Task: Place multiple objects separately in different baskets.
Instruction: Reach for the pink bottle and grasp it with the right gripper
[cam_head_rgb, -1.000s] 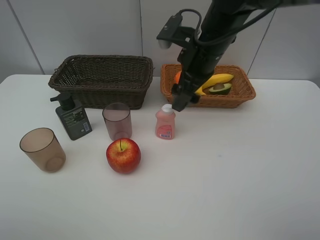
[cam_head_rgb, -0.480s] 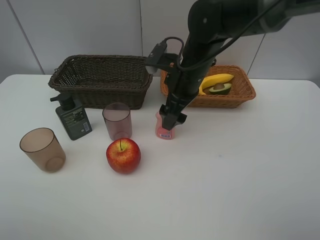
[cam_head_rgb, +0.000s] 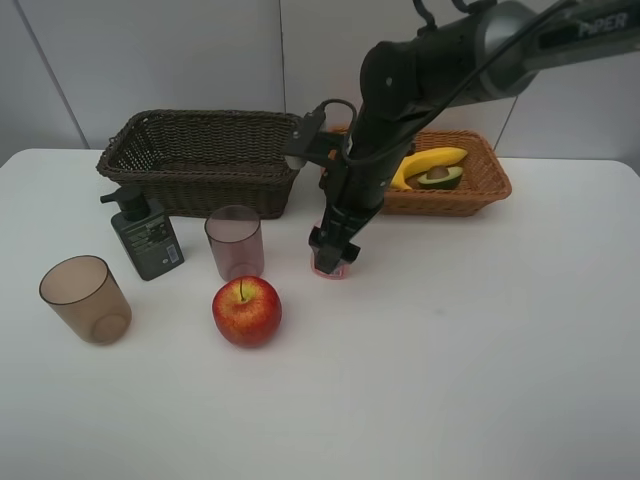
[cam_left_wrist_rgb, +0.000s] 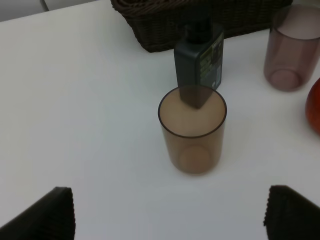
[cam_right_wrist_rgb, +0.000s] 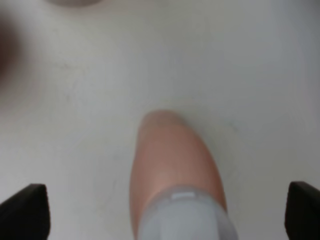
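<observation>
My right gripper (cam_head_rgb: 335, 250) is open, low over the small pink bottle (cam_head_rgb: 330, 268), jaws on either side of it; the right wrist view shows the bottle (cam_right_wrist_rgb: 172, 170) between the spread fingertips (cam_right_wrist_rgb: 22, 207). My left gripper (cam_left_wrist_rgb: 170, 215) is open and empty, above a brownish cup (cam_left_wrist_rgb: 192, 130). The red apple (cam_head_rgb: 246, 311), two cups (cam_head_rgb: 85, 299) (cam_head_rgb: 234, 241) and the dark green pump bottle (cam_head_rgb: 146, 235) stand on the table. The banana (cam_head_rgb: 435, 160) and avocado half (cam_head_rgb: 440, 177) lie in the light basket (cam_head_rgb: 475, 190). The dark basket (cam_head_rgb: 205, 155) looks empty. The orange is hidden.
The white table (cam_head_rgb: 480, 350) runs to the front and right. The two baskets stand side by side at the back against a grey wall. The left arm does not show in the high view.
My right gripper has come down and to the left from above the light basket until its jaws straddle the pink bottle. Nothing else has moved.
</observation>
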